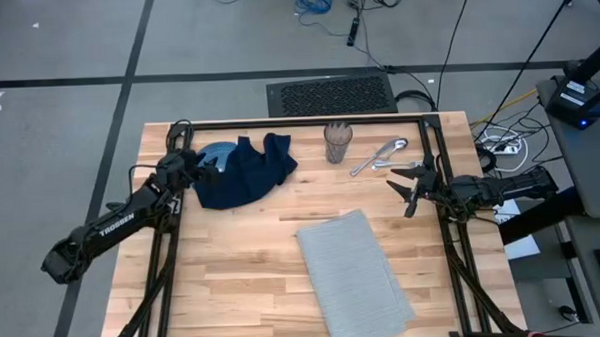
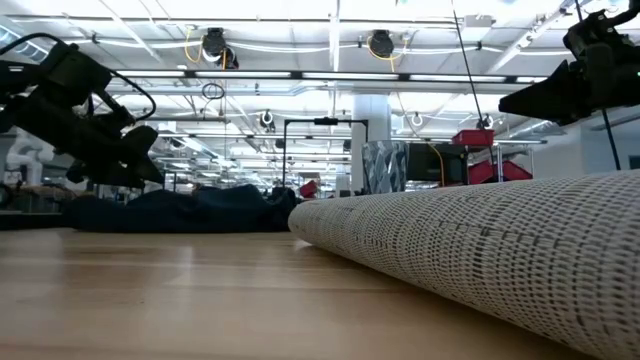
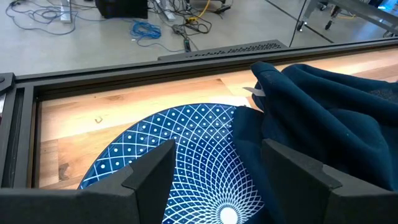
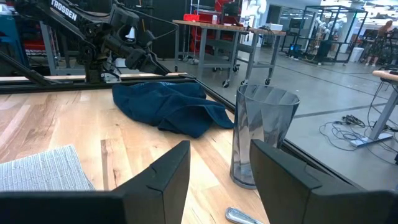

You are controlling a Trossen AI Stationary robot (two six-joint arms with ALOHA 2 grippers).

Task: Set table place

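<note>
The grey placemat (image 1: 354, 275) lies slantwise on the wooden table (image 1: 243, 261), right of centre, its near end at the front edge; it looms close in the low view (image 2: 480, 250). A blue patterned plate (image 3: 186, 143) sits at the far left, half covered by a crumpled navy napkin (image 1: 248, 170). My left gripper (image 1: 210, 170) hovers open just above the plate, its fingers on either side of the napkin's edge (image 3: 249, 155). My right gripper (image 1: 403, 192) is open and empty at the right, above the table and facing a clear glass (image 4: 258, 134).
The clear glass (image 1: 338, 142) stands at the far edge, centre. Metal cutlery (image 1: 380, 156) lies to its right, near my right gripper. A black frame (image 1: 298, 122) runs along the table's far edge. Bare wood lies at the near left (image 1: 224, 281).
</note>
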